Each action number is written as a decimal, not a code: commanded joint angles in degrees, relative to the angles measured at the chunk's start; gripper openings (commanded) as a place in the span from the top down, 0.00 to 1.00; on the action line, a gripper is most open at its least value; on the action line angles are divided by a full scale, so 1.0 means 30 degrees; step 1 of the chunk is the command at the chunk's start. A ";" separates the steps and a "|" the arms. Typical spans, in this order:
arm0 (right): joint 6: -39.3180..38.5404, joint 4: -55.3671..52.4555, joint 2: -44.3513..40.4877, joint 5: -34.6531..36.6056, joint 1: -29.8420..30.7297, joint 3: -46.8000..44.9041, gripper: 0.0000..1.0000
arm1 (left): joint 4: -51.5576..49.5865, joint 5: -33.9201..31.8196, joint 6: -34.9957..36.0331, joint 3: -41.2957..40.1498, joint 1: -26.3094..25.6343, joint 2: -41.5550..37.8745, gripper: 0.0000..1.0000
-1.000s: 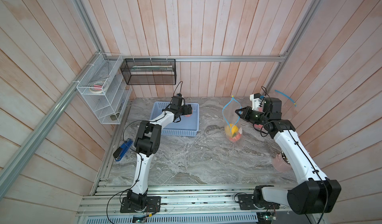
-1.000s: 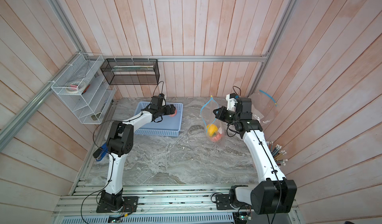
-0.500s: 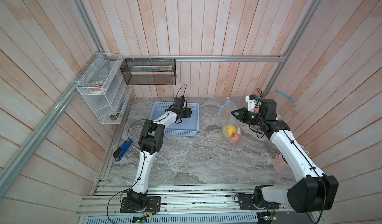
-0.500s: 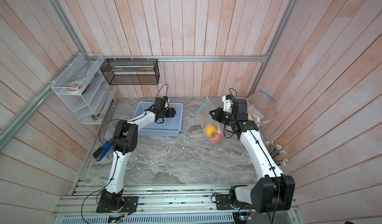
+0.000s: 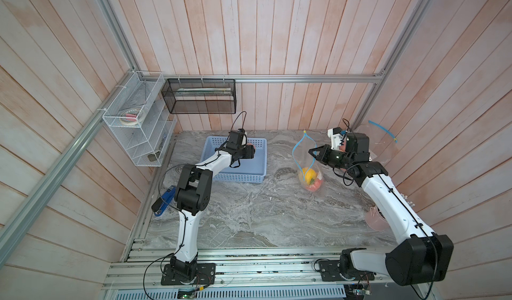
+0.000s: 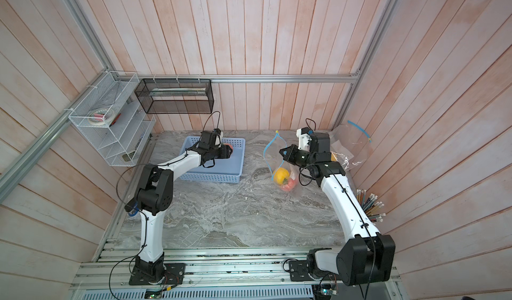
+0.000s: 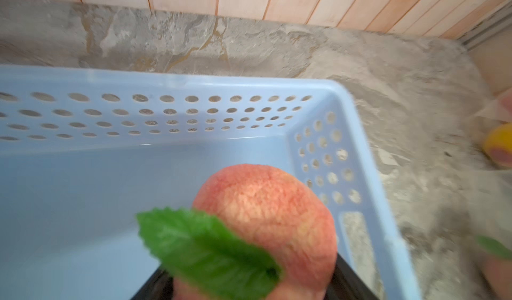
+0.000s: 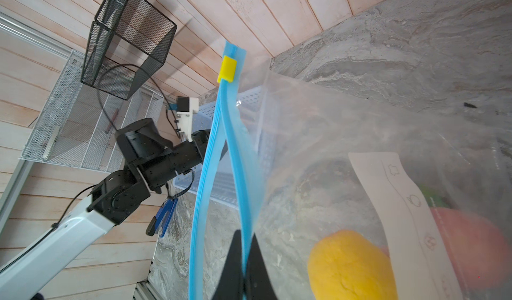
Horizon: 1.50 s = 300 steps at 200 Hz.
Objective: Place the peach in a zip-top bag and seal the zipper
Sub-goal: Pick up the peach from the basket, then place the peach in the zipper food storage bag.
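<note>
Top views, both: grey marble tabletop [image 5: 249, 215] with two arms reaching in from the 6 o'clock edge. A pale blue perforated basket [image 5: 235, 177] stands at about 11 o'clock from the table's centre. A clear zip-top bag [image 5: 307, 160] is at about 1 o'clock, well apart from the basket.

The left gripper [image 5: 250, 149] reaches into the basket near its 2 o'clock corner. The left wrist view shows its black fingers [image 7: 349, 279] clamped on either side of the peach [image 7: 266, 215]. The peach is pink-orange and sits over the basket floor, just beside the corner walls. Whether it is clear of the floor cannot be told. A green leaf [image 7: 205, 251] lies across its near face.

The right gripper [image 8: 243, 257] is closed on one blue zipper strip of the bag and holds that edge up. The two strips bow apart, so the mouth is open and faces 9 o'clock, toward the basket. A yellow fruit [image 8: 349, 265] and a red fruit [image 5: 315, 185] lie inside the bag at its 6 o'clock end. The yellow slider [image 8: 227, 69] sits at the 12 o'clock end of the zipper, where the two strips meet.
</note>
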 commanded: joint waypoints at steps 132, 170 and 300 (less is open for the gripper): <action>0.1262 0.2303 0.1343 -0.0633 0.2397 0.1520 1.00 | 0.5044 0.2467 -0.0813 -0.5906 -0.3931 -1.2942 0.41; 0.1388 0.2512 0.1497 -0.0755 0.2565 0.1578 1.00 | 0.5222 0.2356 -0.1045 -0.5567 -0.5751 -1.1852 0.41; 0.1604 0.2805 0.1195 -0.1101 0.2435 0.1667 1.00 | 0.1129 0.1691 0.0337 -0.1388 -0.6595 -0.7148 0.40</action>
